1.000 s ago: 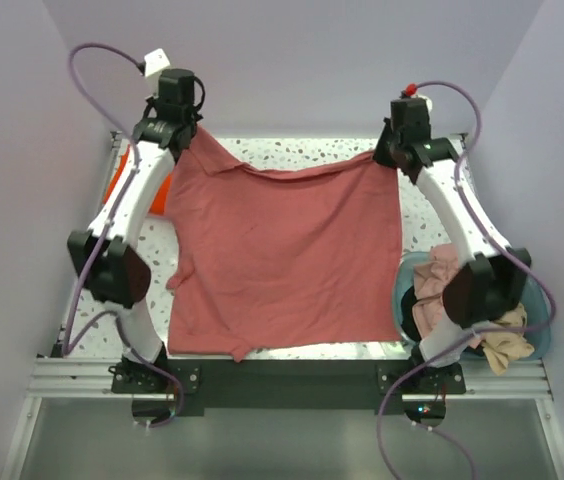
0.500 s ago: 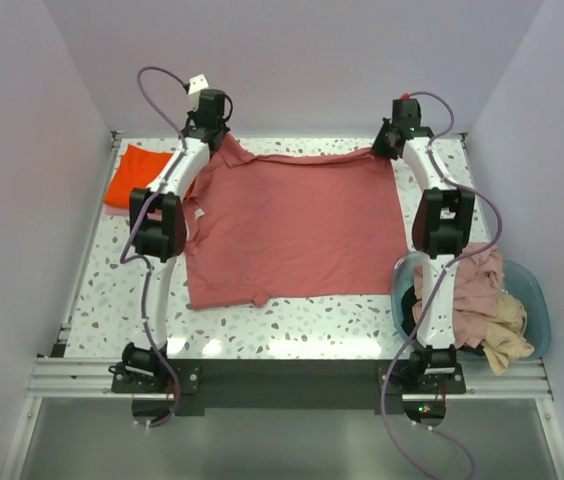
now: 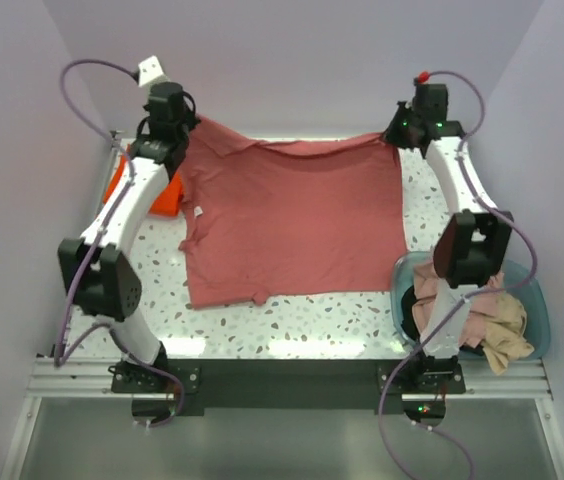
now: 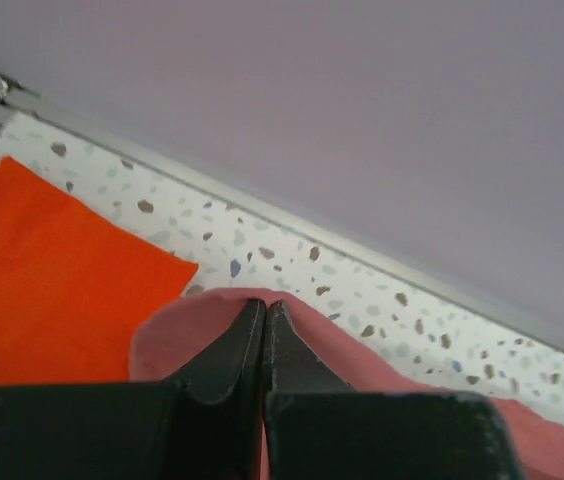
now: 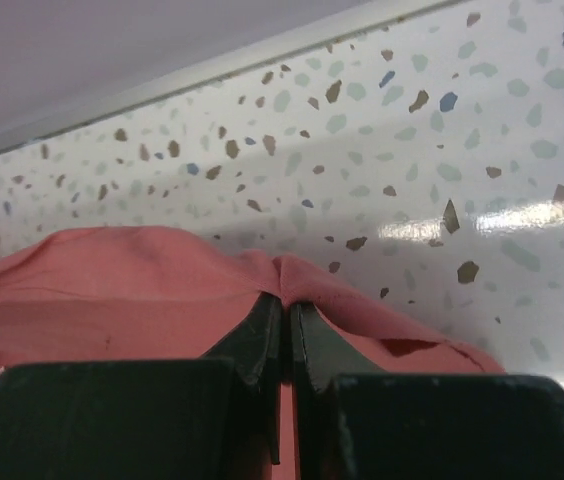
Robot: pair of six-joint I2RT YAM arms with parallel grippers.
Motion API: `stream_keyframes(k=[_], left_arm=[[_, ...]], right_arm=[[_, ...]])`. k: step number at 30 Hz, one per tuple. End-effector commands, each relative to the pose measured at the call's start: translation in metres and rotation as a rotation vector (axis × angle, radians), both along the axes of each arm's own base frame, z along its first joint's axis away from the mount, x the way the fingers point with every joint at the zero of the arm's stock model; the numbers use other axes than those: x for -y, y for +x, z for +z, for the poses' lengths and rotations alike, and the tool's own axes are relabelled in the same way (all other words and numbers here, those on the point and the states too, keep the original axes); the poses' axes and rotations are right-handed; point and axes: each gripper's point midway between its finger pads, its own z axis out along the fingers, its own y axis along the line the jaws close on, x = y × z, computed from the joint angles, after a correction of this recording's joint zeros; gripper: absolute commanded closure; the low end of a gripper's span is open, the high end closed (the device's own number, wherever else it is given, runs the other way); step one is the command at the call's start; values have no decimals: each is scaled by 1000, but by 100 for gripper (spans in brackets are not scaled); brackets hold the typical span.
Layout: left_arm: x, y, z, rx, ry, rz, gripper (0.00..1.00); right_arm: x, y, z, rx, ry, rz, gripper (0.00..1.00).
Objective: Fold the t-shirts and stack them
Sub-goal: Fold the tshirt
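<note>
A dusty salmon-pink t-shirt [image 3: 292, 225] is stretched over the middle of the table, its far edge lifted. My left gripper [image 3: 194, 128] is shut on its far left corner; the pinched pink cloth [image 4: 177, 335] shows around the black tips [image 4: 265, 306]. My right gripper [image 3: 392, 138] is shut on its far right corner, with the cloth [image 5: 142, 285] bunched over the tips [image 5: 285, 298]. A bright orange t-shirt [image 3: 142, 190] lies flat at the far left, under my left arm, and also shows in the left wrist view [image 4: 42, 280]. Further pink and beige shirts [image 3: 482, 315] are piled in a basin.
A teal basin [image 3: 539, 310] sits at the near right of the table. The back wall [image 3: 292, 60] and the table's raised back rim [image 4: 362, 240] lie just beyond both grippers. Speckled tabletop [image 3: 292, 325] shows in front of the pink shirt.
Both arms still hold the shirt's far edge raised at the back of the table. The shirt has slid away from the near edge.
</note>
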Motion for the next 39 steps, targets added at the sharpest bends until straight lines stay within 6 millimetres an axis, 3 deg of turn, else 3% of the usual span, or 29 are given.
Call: stream_keyframes(k=[1, 2, 4, 5, 6, 7, 8, 9, 10, 11, 13, 14, 15, 16, 18, 21, 23, 25, 28, 29, 30, 32, 33, 34, 35, 36, 38, 39], left_arm=[[-26, -68, 152, 344, -73, 62, 100], [-34, -100, 183, 409, -82, 69, 100], [-43, -134, 209, 450, -77, 82, 100], [-51, -168, 240, 521, -88, 83, 100], [-54, -185, 253, 550, -84, 83, 100], [-57, -202, 262, 568, -84, 80, 100], [-64, -236, 290, 643, -99, 78, 100], [-66, -252, 296, 650, -98, 75, 100], [-70, -268, 307, 675, -101, 74, 100], [-75, -301, 331, 744, -115, 73, 100], [-80, -330, 345, 768, -112, 63, 100], [-85, -359, 366, 833, -125, 61, 100], [-86, -373, 371, 840, -120, 53, 100], [-89, -401, 391, 905, -126, 35, 100], [-93, -425, 404, 939, -118, 28, 100], [-104, -475, 432, 1041, -123, 42, 100], [-108, -503, 446, 1108, -131, 34, 100], [-108, -515, 452, 1145, -124, 19, 100], [-109, -509, 449, 1133, -120, 38, 100], [-107, -491, 443, 1097, -113, 40, 100], [-105, -481, 441, 1084, -101, 45, 100], [-97, -434, 425, 990, -78, 43, 100], [-93, -417, 420, 960, -65, 41, 100], [-88, -377, 401, 876, -48, 50, 100], [-85, -357, 390, 839, -35, 54, 100], [-85, -339, 386, 834, -18, 73, 100], [-81, -272, 338, 694, 31, 114, 100], [-79, -252, 329, 682, 47, 125, 100]], right_arm=[[-4, -51, 139, 271, -1, 54, 100], [-3, -78, 180, 347, -1, 55, 100], [-3, -107, 196, 369, 2, 59, 100], [-2, -126, 210, 390, 5, 54, 100], [-1, -155, 236, 450, 6, 52, 100], [-1, -173, 250, 481, 9, 55, 100], [0, -191, 258, 490, 11, 54, 100], [0, -222, 286, 562, 14, 58, 100], [0, -238, 296, 585, 17, 62, 100], [-1, -254, 299, 581, 19, 68, 100], [0, -299, 332, 672, 22, 71, 100], [-1, -315, 336, 675, 28, 78, 100], [-2, -334, 353, 723, 32, 86, 100], [-2, -355, 361, 746, 35, 91, 100], [-1, -385, 382, 816, 38, 94, 100], [-2, -421, 398, 878, 42, 104, 100], [-2, -432, 400, 886, 43, 105, 100], [0, -437, 403, 899, 39, 98, 100], [2, -426, 395, 867, 37, 85, 100], [3, -420, 395, 866, 38, 77, 100], [3, -404, 381, 821, 37, 73, 100], [3, -385, 374, 806, 39, 61, 100], [5, -365, 353, 747, 34, 47, 100], [5, -354, 344, 726, 37, 43, 100], [5, -341, 343, 737, 40, 40, 100], [4, -317, 317, 669, 41, 37, 100], [0, -287, 301, 648, 47, 50, 100], [-1, -269, 277, 596, 48, 52, 100]])
